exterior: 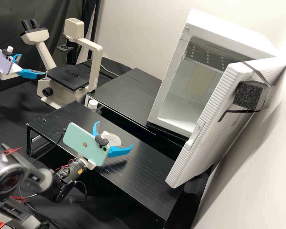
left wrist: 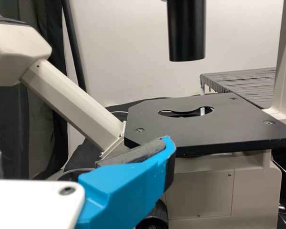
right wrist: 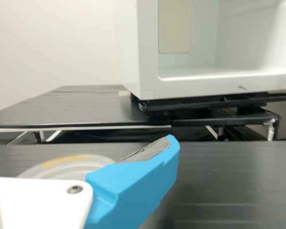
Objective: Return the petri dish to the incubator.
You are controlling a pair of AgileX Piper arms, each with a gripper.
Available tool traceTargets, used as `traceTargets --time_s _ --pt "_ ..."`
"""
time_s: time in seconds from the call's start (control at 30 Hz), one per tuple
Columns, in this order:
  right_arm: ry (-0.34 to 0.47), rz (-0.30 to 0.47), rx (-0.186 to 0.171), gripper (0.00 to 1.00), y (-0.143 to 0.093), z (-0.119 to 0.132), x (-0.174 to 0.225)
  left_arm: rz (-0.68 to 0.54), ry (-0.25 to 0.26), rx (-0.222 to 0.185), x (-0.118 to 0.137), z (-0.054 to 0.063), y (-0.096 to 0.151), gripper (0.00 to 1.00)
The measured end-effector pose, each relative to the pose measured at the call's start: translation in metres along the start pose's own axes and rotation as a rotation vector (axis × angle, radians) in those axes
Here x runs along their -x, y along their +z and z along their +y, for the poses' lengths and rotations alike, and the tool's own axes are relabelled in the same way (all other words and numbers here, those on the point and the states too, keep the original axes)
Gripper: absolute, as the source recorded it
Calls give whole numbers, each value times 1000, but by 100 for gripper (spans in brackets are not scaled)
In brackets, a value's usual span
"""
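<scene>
Nearest, the right claw (exterior: 115,134) stands wide, its fingers spread about the petri dish (exterior: 115,138); closure on the dish is not evident. The dish appears to rest on the black surface (exterior: 143,178), off the microscope (exterior: 95,54) and outside the incubator (exterior: 232,35). Beyond, the incubator door (exterior: 219,101) stands open, so access is judged ready. At the far side, the left claw (exterior: 32,64) is also wide, holding nothing, beside the microscope.

Assessment: the task is at an early to middle stage. Outstanding items: secure the dish, lift it, carry it through the doorway, set it down inside, release, withdraw and, if required, shut the door.
</scene>
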Motion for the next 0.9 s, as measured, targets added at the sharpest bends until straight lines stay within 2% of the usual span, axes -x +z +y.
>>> traceTargets --time_s 0.13,0.3,0.43,0.5,0.6,0.77,0.9 --pt "-25 -7 -9 100 2 5 5 0 0 0 0 0 0 100" --pt "-114 -3 2 100 7 4 10 0 0 0 0 0 0 100" --pt "-170 -30 16 100 14 5 14 0 0 0 0 0 0 100" --pt "-184 -34 26 100 16 6 16 0 0 0 0 0 0 100" --pt "-199 -23 23 100 18 4 15 0 0 0 0 0 0 100" --pt "-222 -10 -9 100 21 1 12 0 0 0 0 0 0 100" --pt "-244 -4 13 100 23 -3 9 0 0 0 0 0 0 100"
